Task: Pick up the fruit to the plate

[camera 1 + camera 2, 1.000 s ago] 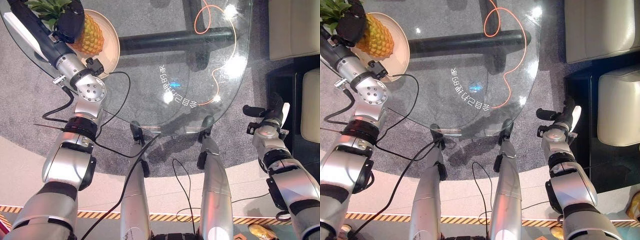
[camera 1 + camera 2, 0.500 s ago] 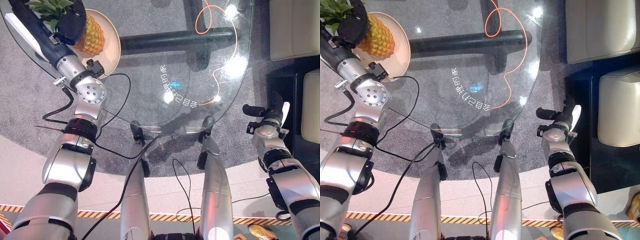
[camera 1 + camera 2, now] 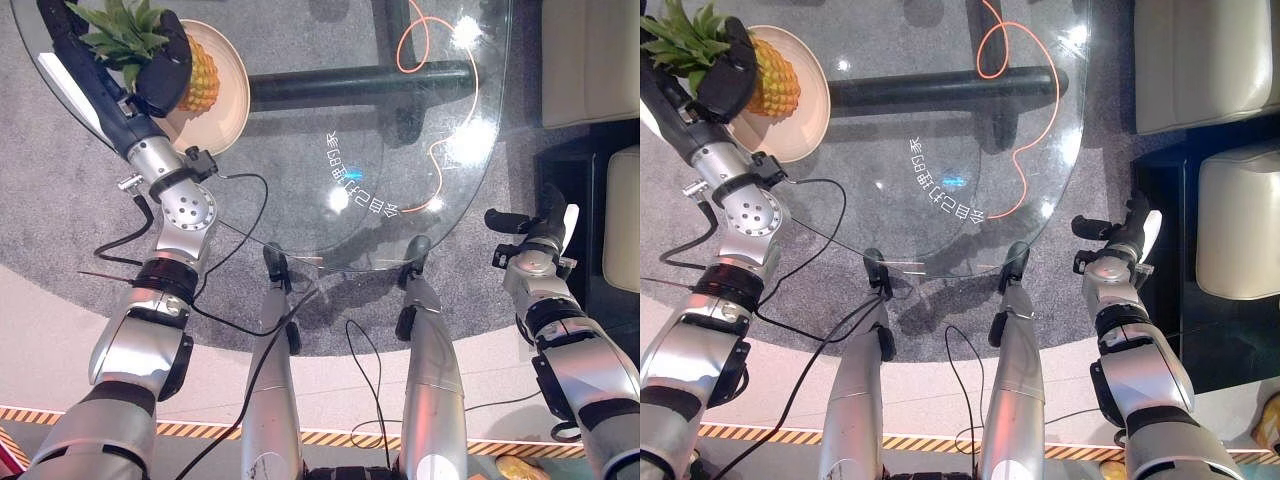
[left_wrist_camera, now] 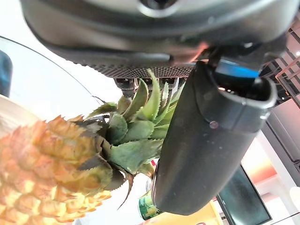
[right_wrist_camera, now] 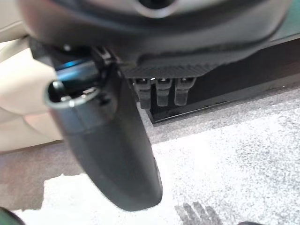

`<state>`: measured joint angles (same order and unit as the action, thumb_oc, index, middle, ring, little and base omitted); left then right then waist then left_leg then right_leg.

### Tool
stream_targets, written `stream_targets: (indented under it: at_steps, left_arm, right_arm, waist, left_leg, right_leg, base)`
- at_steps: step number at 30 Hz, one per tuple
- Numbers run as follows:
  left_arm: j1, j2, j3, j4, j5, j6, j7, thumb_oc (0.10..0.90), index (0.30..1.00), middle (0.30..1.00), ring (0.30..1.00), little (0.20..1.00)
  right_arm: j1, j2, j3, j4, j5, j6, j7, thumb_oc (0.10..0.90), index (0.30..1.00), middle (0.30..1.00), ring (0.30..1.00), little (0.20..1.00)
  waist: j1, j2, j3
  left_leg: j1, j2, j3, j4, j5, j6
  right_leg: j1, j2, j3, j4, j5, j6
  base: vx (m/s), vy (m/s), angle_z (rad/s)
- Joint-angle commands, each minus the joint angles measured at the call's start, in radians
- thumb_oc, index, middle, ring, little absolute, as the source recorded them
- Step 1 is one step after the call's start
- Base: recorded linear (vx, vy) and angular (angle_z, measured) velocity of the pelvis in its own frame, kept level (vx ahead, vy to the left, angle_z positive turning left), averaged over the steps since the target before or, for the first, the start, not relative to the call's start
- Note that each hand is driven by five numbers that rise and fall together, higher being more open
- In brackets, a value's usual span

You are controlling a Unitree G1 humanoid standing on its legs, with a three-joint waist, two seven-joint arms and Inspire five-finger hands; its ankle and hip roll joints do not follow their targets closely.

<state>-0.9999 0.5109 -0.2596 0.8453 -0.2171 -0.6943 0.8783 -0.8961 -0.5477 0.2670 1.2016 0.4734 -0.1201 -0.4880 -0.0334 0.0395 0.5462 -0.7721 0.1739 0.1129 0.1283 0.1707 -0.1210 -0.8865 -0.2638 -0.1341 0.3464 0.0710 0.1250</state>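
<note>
Left hand [image 3: 160, 62] open round the pineapple's leafy crown [image 4: 140, 117]; thumb [image 4: 206, 140] along the leaves in the wrist view. Fruit lying over the plate [image 3: 232, 100], at the far left of the glass worktop [image 3: 400, 130]; impossible to tell whether resting on it or just above. Probably the set-down step, with the hand already open.

Handling, as a judgement: heavy for its size, stiff and rough-skinned, so little risk of slipping but top-heavy in a crown grip. Leaves springy and sharp, liable to bend or tear under load; firmer hold lower, round the body. Rounded shape likely to roll on the shallow plate.

Right hand [image 3: 1120, 245] idle off the worktop's near right edge, over the carpet [image 5: 234, 154], fingers relaxed and holding nothing. Orange cable [image 3: 440, 150] visible through the glass, well apart from the plate.
</note>
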Motion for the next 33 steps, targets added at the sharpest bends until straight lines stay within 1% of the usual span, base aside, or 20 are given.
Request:
stream_targets:
  at_steps: [1, 9, 14, 26, 33]
  left_arm:
    - [-0.057, 0.028, 0.052, -0.069, 0.035, -0.116, 0.012, 0.800, 0.900, 0.900, 0.900, 0.900]
    - [-0.023, 0.010, 0.065, -0.115, 0.042, -0.124, -0.003, 0.800, 0.900, 0.900, 0.900, 0.900]
    - [-0.001, 0.003, 0.072, -0.144, 0.029, -0.131, -0.023, 0.800, 0.900, 0.900, 0.900, 0.900]
    - [0.057, -0.020, 0.090, -0.231, 0.029, -0.152, -0.072, 0.800, 0.900, 0.900, 0.900, 0.900]
    - [0.089, -0.019, 0.103, -0.291, 0.053, -0.131, -0.064, 0.800, 0.900, 0.900, 0.900, 0.900]
  right_arm:
    - [0.001, -0.025, -0.032, 0.035, 0.035, -0.016, -0.037, 0.800, 0.900, 0.900, 0.900, 0.900]
    - [0.004, -0.026, -0.042, 0.048, 0.052, 0.005, -0.013, 0.800, 0.900, 0.900, 0.900, 0.900]
    - [0.015, -0.031, -0.051, 0.053, 0.054, -0.002, -0.009, 0.800, 0.900, 0.900, 0.900, 0.900]
    - [0.021, -0.043, -0.067, 0.046, 0.052, 0.008, -0.014, 0.800, 0.900, 0.900, 0.900, 0.900]
    - [0.034, -0.037, -0.072, 0.040, 0.052, 0.014, -0.016, 0.800, 0.900, 0.900, 0.900, 0.900]
  waist:
    - [0.030, -0.032, -0.026]
    - [0.039, -0.026, -0.026]
    - [0.043, -0.022, -0.026]
    - [0.057, -0.012, -0.026]
    - [0.066, -0.010, -0.026]
  left_leg:
    - [-0.045, -0.009, -0.066, 0.107, -0.108, -0.039]
    - [-0.044, -0.011, -0.069, 0.103, -0.106, -0.037]
    - [-0.045, -0.012, -0.071, 0.107, -0.109, -0.035]
    - [-0.038, -0.019, -0.074, 0.101, -0.111, -0.032]
    - [-0.031, -0.021, -0.079, 0.099, -0.112, -0.029]
  right_leg:
    - [0.057, 0.005, -0.042, -0.068, -0.010, 0.048]
    - [0.059, 0.002, -0.047, -0.068, -0.009, 0.049]
    - [0.059, 0.000, -0.048, -0.065, -0.011, 0.049]
    - [0.068, -0.007, -0.054, -0.072, -0.010, 0.052]
    - [0.074, -0.009, -0.059, -0.067, -0.013, 0.052]
  base:
    - [0.00, 0.000, 0.00]
    - [0.00, 0.000, 0.00]
    - [0.00, 0.000, 0.00]
    - [0.00, -0.001, 0.00]
    - [0.00, -0.001, 0.00]
